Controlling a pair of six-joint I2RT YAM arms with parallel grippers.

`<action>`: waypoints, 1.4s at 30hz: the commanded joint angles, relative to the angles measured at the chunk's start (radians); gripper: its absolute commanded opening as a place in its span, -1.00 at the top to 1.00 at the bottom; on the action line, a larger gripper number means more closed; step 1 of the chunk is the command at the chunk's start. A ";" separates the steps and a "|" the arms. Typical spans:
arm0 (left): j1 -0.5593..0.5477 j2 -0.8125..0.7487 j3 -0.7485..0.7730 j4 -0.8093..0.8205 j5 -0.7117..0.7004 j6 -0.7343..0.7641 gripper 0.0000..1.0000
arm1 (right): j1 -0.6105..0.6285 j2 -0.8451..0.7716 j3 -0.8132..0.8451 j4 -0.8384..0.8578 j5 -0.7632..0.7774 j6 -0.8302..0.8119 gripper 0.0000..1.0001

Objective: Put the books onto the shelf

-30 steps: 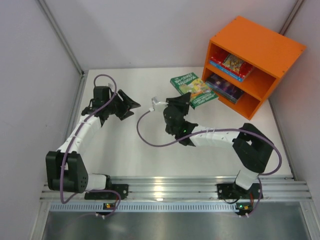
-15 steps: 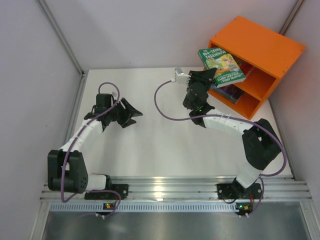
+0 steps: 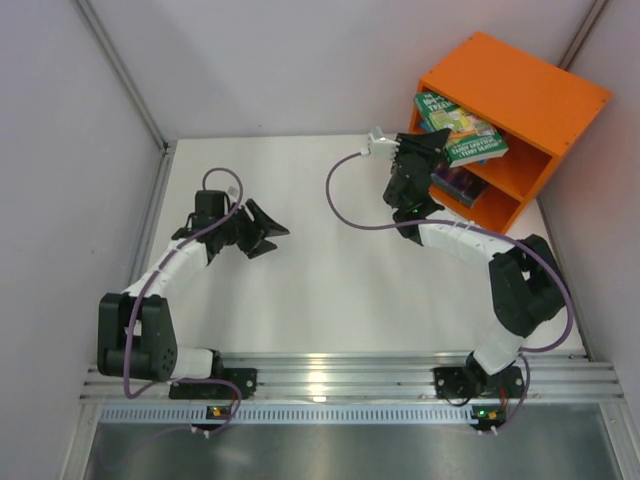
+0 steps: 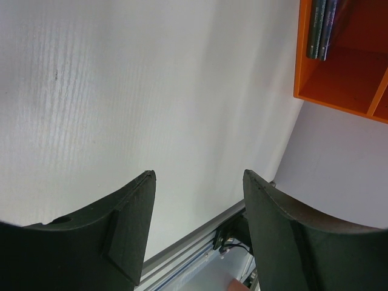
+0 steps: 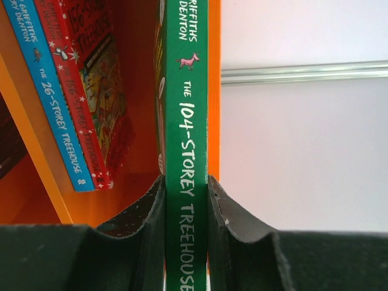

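Right pincer: pinching the green book across its thickness, one finger on each cover, spine toward the wrist camera. No slip is visible.

Change noted: one second ago this book was already held above the surface in front of the shelf, in the right pincer. It is now lifted higher and held at the mouth of the upper compartment. Judgement: pick-up and carry are complete, and insertion is the step in hand.

Contents: a blue book and a red book already lie in the upper compartment. A dark purple book sits in the lower one. No book remains on the surface in the overhead view.

Edges: in the right wrist view the green spine runs close along the front edge of the shelf's side wall. Whether they touch cannot be told. That edge is the likely catching point if the book is pushed straight in.

Open room: bare orange interior shows between the green book and the red one, so there is slack on that side. A small shift toward it looks advisable.

Left pincer: spread, holding nothing, low over the bare surface and well apart from the shelf, much as it was a second ago.
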 commanded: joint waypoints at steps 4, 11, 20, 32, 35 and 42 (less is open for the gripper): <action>0.005 -0.036 -0.031 0.056 0.031 0.008 -0.29 | -0.084 -0.064 0.043 -0.111 -0.176 0.122 1.00; 0.005 -0.050 -0.030 0.041 0.034 0.021 -0.29 | -0.149 -0.042 0.071 -0.179 -0.267 0.211 1.00; 0.005 -0.047 -0.027 0.021 0.028 0.034 -0.28 | -0.169 -0.059 0.088 -0.422 -0.366 0.400 0.78; -0.005 -0.024 0.031 -0.024 -0.007 0.046 -0.27 | -0.218 -0.104 -0.070 -0.220 -0.523 0.310 1.00; -0.014 -0.010 0.047 -0.025 -0.016 0.040 -0.27 | -0.242 -0.117 -0.098 -0.145 -0.567 0.296 1.00; -0.031 -0.001 0.056 -0.019 -0.030 0.027 -0.26 | -0.274 -0.094 -0.070 -0.142 -0.595 0.340 0.60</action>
